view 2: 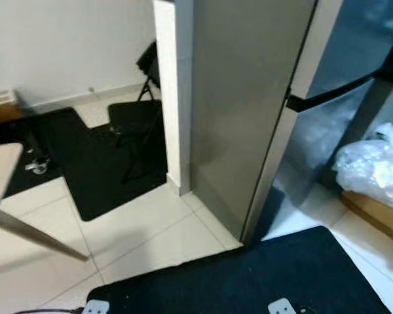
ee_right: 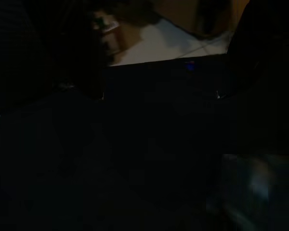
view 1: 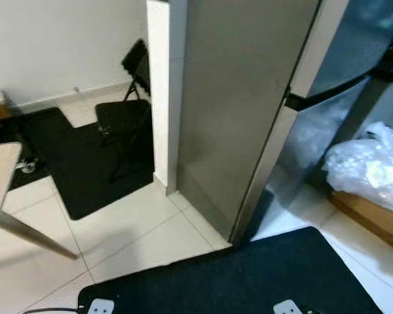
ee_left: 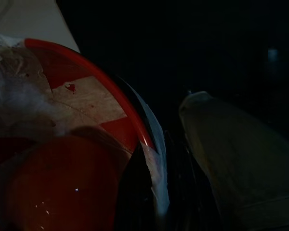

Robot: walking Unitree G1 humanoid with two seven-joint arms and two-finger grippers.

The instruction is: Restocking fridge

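Left gripper (ee_left: 156, 192): dark, a red-rimmed package (ee_left: 72, 144) with white plastic wrap pressed close against it; grip not discernible. Right gripper: wrist view near black, opening cannot be told. Head views: steel fridge (view 1: 242, 111) at 12 o'clock, top cut off. Black mat (view 1: 236, 278) at 6. Folding chair (view 1: 128, 111) at 10. Crumpled plastic bag (view 1: 370, 163) at 3, partly cropped.
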